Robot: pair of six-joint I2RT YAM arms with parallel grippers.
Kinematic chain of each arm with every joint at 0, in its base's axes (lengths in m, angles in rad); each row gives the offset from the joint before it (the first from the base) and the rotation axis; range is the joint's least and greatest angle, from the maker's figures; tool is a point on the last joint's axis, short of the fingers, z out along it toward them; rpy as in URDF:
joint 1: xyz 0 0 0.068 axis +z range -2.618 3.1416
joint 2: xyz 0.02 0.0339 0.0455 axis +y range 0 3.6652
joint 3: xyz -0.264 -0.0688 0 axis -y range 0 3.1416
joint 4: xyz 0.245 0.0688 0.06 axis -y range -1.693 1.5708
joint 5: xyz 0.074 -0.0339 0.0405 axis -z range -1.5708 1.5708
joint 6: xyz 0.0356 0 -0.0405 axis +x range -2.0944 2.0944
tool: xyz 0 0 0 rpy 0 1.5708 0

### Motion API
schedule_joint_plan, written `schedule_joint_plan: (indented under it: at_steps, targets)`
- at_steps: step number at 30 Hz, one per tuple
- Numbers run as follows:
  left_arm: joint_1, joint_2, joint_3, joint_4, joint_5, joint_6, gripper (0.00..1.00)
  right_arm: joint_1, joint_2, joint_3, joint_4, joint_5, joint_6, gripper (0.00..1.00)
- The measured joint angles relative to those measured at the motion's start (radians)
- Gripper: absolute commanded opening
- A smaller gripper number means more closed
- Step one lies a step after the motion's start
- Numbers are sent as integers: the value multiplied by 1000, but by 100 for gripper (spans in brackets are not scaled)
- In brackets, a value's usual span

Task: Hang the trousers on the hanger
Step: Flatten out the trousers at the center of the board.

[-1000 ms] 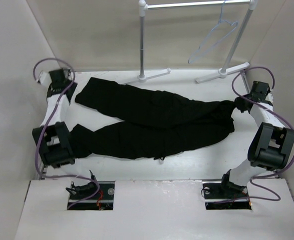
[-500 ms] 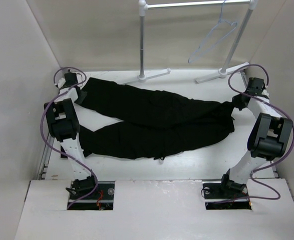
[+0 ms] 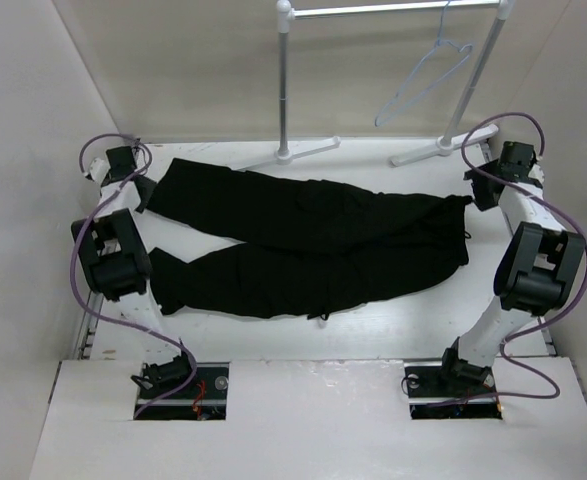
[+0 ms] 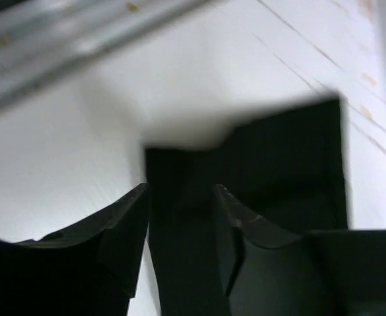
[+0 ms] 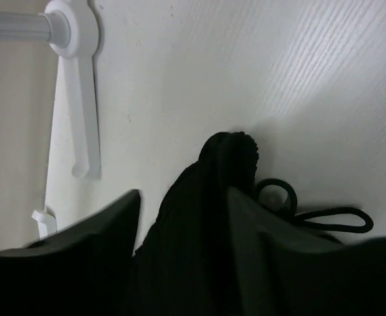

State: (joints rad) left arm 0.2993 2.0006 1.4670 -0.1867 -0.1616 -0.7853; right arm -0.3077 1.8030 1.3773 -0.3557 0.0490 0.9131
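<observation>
The black trousers (image 3: 313, 240) lie spread across the table, leg ends to the left and waist to the right. The pale wire hanger (image 3: 423, 82) hangs on the rail at the back right. My left gripper (image 3: 141, 192) sits at the upper leg's end. In the left wrist view this gripper (image 4: 179, 197) is open, with a strip of trouser fabric (image 4: 278, 164) lying between its fingers. My right gripper (image 3: 476, 195) is at the waist end. It (image 5: 183, 197) is open astride the bunched waistband (image 5: 225, 158), next to a looped drawstring (image 5: 311, 214).
A white tube garment rack (image 3: 285, 80) stands at the back, its feet resting on the table near the trousers. One rack foot (image 5: 77, 99) lies just beyond my right gripper. Walls close in the table on the left and right.
My right gripper has opened and let go of the waistband, which is still bunched up between its fingers. My left arm came down closer to the table at the leg end.
</observation>
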Motion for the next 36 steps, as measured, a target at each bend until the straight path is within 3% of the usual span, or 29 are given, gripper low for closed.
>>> schedule_joint_plan:
  at_steps: [2,3,7,8,11,15,18,21,25,28,30,33,36]
  targets:
    - [-43,-145,-113,25,4,-10,45,3,-54,-71,8,14,-6,75]
    - [-63,-222,-167,29,5,-12,46,6,-94,-112,6,25,-8,72]
    - [-150,-581,-409,49,10,-25,46,34,-323,-288,-2,90,-29,17]
    - [-163,-648,-455,46,10,-29,45,40,-379,-325,0,100,-30,11]
    - [-226,-792,-577,19,-5,-38,45,43,-545,-471,12,121,-19,17]
    - [-359,-851,-692,-36,-17,-47,45,18,-619,-642,-1,127,-19,53]
    - [-463,-871,-745,-75,-21,-55,44,-2,-606,-722,-19,106,-27,60]
    - [-548,-904,-772,-87,-23,-64,44,-20,-597,-752,-27,92,-32,55]
    - [-605,-971,-809,-85,-25,-72,44,-32,-495,-746,23,70,-27,40]
    - [-600,-1018,-851,-92,-24,-77,44,-33,-417,-732,76,42,-15,14]
    - [-585,-1043,-874,-105,-20,-79,44,-36,-390,-718,95,26,-7,5]
    - [-541,-1078,-897,-136,-10,-80,44,-50,-423,-720,71,24,6,2]
    - [-489,-1104,-899,-167,-3,-80,45,-63,-592,-731,-35,62,5,3]
